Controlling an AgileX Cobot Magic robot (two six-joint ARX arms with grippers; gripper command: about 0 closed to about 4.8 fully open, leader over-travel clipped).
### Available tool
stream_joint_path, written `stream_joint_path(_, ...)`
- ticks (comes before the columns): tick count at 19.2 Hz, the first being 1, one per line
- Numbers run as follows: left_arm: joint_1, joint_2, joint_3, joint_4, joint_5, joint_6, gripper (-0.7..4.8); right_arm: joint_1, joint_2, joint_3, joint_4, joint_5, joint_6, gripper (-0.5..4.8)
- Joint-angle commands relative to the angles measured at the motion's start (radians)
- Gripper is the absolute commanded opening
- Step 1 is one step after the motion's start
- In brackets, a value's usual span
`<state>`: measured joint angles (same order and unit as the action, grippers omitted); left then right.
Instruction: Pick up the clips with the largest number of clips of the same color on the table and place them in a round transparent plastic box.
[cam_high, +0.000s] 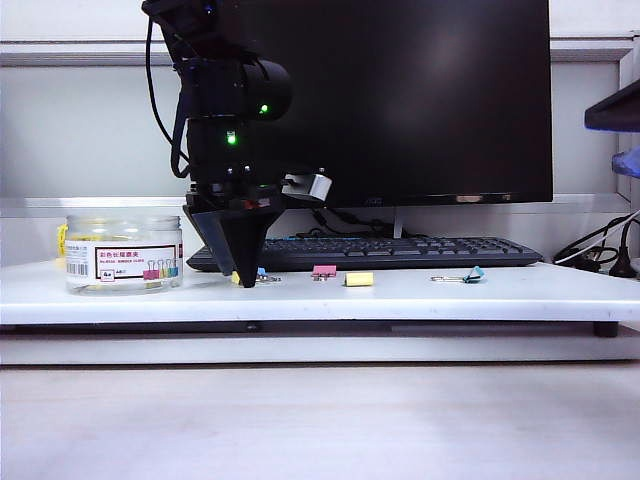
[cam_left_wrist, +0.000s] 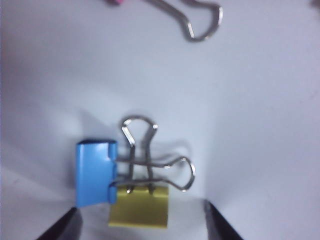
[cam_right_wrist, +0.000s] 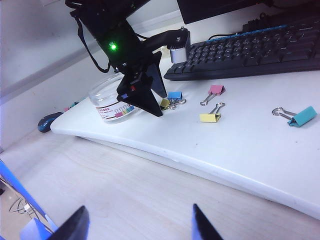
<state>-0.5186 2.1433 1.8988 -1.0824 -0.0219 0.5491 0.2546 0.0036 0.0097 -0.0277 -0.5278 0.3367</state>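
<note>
A yellow clip (cam_left_wrist: 139, 210) lies on the white table (cam_high: 420, 295) with its silver handles crossing those of a blue clip (cam_left_wrist: 96, 172) that touches it. My left gripper (cam_left_wrist: 142, 227) points down over the pair, open, one fingertip on each side of the yellow clip and not touching it. In the exterior view that gripper (cam_high: 250, 280) stands just right of the round transparent plastic box (cam_high: 124, 253). A second yellow clip (cam_high: 358, 279) lies alone further right. My right gripper (cam_right_wrist: 139, 227) is open and empty, off the table over the wooden surface.
A pink clip (cam_high: 324, 271) lies between the two yellow ones, and a teal clip (cam_high: 472, 275) lies at the right. A black keyboard (cam_high: 400, 250) and monitor (cam_high: 400, 100) stand behind the clips. A mouse (cam_right_wrist: 47, 121) sits beyond the box.
</note>
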Motion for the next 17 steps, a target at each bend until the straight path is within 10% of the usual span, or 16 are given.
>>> stream_joint_path(1, -0.001, 0.006, 0.002, 0.007, 0.003, 0.0, 3.32, 0.001, -0.002, 0.004, 0.044, -0.032, 0.004, 2.66)
stream_joint_path(4, -0.001, 0.006, 0.002, 0.007, 0.003, -0.003, 3.32, 0.001, -0.002, 0.005, 0.086, -0.029, 0.009, 3.72)
stream_joint_path(17, -0.001, 0.033, 0.002, 0.003, 0.026, -0.007, 3.02, 0.0, 0.06, 0.072, 0.102, 0.04, 0.012, 3.73)
